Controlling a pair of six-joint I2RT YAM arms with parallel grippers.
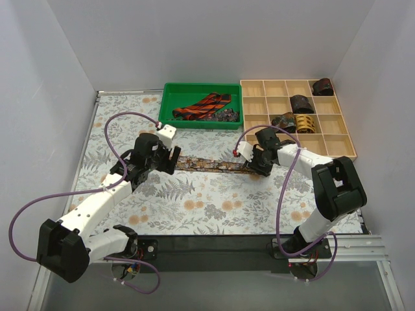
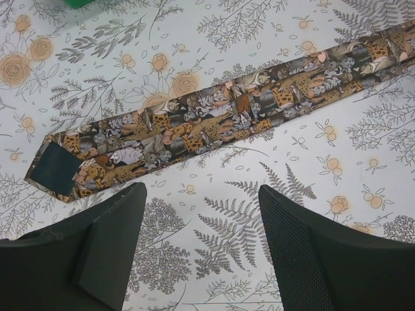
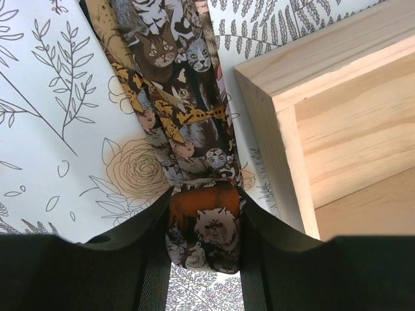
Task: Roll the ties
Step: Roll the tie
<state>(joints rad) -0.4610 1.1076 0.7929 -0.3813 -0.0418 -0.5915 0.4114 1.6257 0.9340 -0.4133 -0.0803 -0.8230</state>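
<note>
Flat on the white floral-print table covering (image 1: 214, 207): 1 dark cat-print fabric necktie (image 1: 207, 164), stretched left to right between the 2 arms. Pointed end with dark lining patch just ahead of the left gripper (image 2: 201, 194). Other end close beside the corner of the pale wooden compartment box (image 3: 305, 84).

Left gripper: fingers spread wide, hovering over the covering, touching nothing. Right gripper (image 3: 204, 220): fingers pinching the necktie end, fabric bunched between both pads.

Elsewhere: 4 rolled tie coils (image 1: 301, 103) in box compartments. Red-black striped tie (image 1: 207, 105) loose in the green plastic tray (image 1: 170, 103).

Handling, judged: light, thin, limp, probably slick weave. No stiffness, so likely to sag and twist if lifted from 1 point. Best taken at the very tip, across the full width, then rolled along the table with the far part pinned or kept taut.

Risks: coil sliding sideways into a cone, springing loose on release, catching on the box corner.

Step, judged: start of rolling from the right end. Cannot tell whether a first fold is made.
</note>
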